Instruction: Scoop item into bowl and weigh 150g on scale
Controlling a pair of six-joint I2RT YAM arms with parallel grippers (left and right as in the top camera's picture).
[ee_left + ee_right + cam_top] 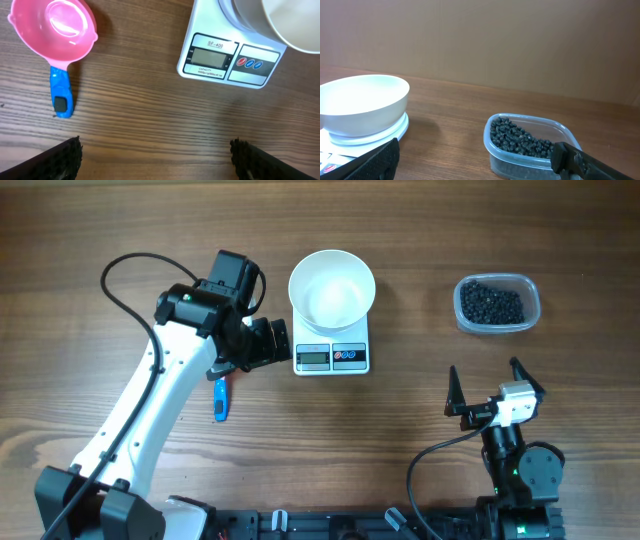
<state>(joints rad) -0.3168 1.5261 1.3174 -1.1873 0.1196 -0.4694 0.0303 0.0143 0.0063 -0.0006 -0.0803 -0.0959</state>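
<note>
The white bowl [332,288] stands empty on the white scale [332,357] at the middle back. Black beads [491,303] fill a clear tub [529,293] at the back right. My left gripper [258,348] hovers just left of the scale, open, holding nothing. Its wrist view shows a pink scoop [55,27] with a blue handle [61,92] lying on the wood, and the scale's display [209,56] under the bowl [287,22]. My right gripper [485,383] is open near the front right. It faces the beads [520,140] and the bowl [362,102].
In the overhead view only the scoop's blue handle [221,398] shows below the left arm; the pink cup is hidden under it. A black cable [120,290] loops at the left. Bare wood lies between the scale and the tub.
</note>
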